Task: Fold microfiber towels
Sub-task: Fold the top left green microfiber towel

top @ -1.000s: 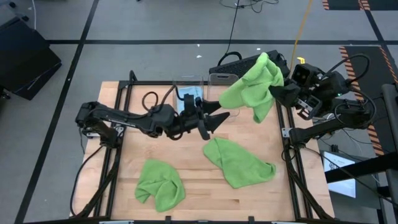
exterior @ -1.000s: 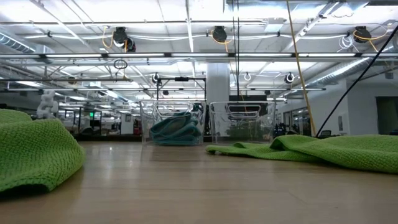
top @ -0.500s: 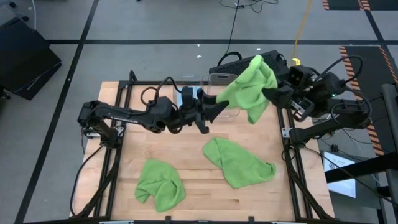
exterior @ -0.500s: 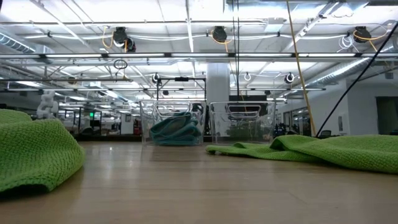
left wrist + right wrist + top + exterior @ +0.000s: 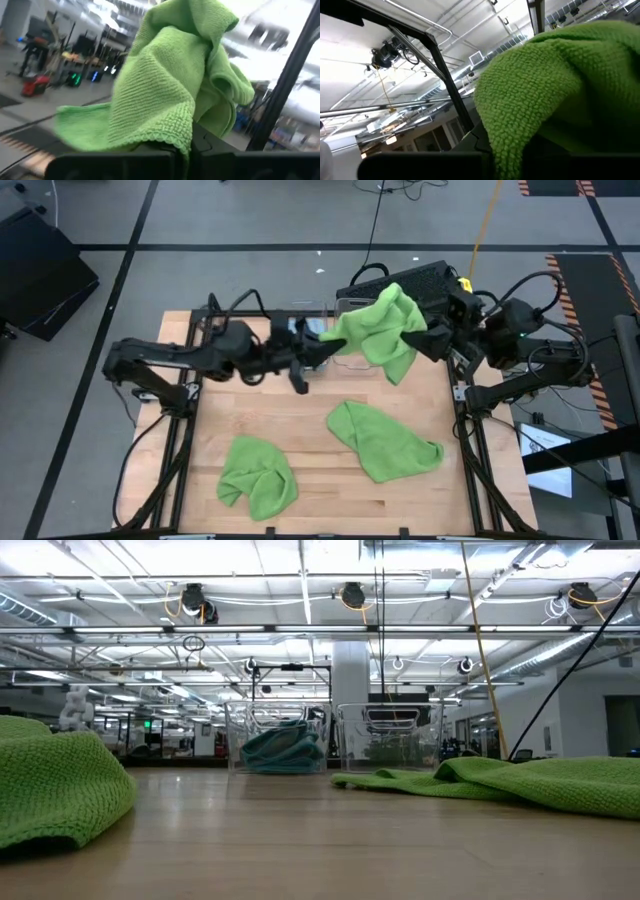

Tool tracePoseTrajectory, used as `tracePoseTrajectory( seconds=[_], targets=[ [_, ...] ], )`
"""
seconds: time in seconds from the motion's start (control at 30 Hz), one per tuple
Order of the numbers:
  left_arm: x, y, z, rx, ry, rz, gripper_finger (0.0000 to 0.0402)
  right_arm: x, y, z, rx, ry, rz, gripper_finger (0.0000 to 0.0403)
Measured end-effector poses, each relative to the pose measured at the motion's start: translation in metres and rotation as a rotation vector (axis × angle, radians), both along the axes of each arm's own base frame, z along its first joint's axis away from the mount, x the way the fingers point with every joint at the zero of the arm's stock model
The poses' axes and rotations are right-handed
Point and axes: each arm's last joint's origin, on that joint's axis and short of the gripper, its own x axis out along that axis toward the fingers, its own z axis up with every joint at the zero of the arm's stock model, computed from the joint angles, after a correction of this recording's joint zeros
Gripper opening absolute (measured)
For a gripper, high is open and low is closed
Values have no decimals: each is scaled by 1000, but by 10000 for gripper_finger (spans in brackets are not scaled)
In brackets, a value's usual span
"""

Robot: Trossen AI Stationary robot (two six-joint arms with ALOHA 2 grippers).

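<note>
1. A lime-green microfiber towel [image 5: 380, 330] with a nubby, looped weave hangs bunched in the air above the far edge of the worktop, draping in soft folds between the two grippers; its scalloped hem shows in the left wrist view [image 5: 165, 90].
2. The left gripper [image 5: 325, 350] has its fingers clenched on the towel's left corner, above the far middle of the worktop.
3. The right gripper [image 5: 425, 340] is clamped on the towel's right side, near the far right corner.
4. A second lime-green towel [image 5: 385, 440] lies spread flat, roughly triangular, on the right half of the pale wooden slatted worktop [image 5: 310, 410].
5. A third lime-green towel [image 5: 258, 475] sits crumpled in a lump near the front edge, left of centre.
6. Two clear plastic bins stand side by side at the far edge: the left bin [image 5: 277, 738] holds a folded teal cloth [image 5: 283, 747], and what the right bin [image 5: 390, 737] holds cannot be told.
7. A black metal frame [image 5: 180, 430] runs along the worktop's left and right edges.
</note>
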Motion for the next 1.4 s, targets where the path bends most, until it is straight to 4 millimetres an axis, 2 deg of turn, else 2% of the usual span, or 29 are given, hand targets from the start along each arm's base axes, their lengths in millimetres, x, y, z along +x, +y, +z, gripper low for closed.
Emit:
tracePoseTrajectory(
  seconds=[0.13, 0.37, 0.57, 0.7, 0.8, 0.93, 1.07, 1.17, 1.3, 1.4],
  targets=[
    [-23, 5, 6, 36, 114, 17, 4, 4, 0, -8, -23, 90, -18, 61],
    [-54, 5, 7, 83, 285, 10, 3, 11, -2, -36, 36, 398, -62, 180],
    [-78, -1, -19, 82, 627, -79, 2, 6, 0, -77, 146, 848, -56, 252],
    [-88, -9, -42, 43, 878, -147, 2, 3, 0, -105, 224, 1140, -88, 274],
    [-89, -17, -57, 56, 1027, -171, 2, 8, 1, -117, 271, 1257, -112, 284],
    [-84, -31, -75, 98, 1172, -216, 3, 31, 3, -133, 280, 1220, -80, 291],
    [-81, -47, -87, 123, 1264, -298, 2, 67, 6, -155, 316, 1027, 46, 292],
    [-83, -60, -90, 99, 1295, -381, 3, 93, 8, -179, 377, 864, 134, 293],
    [-89, -73, -89, -17, 1319, -514, 2, 117, 6, -210, 475, 712, 208, 293],
    [-94, -82, -88, -140, 1357, -623, 5, 131, 3, -229, 493, 716, 255, 293]
  ],
)
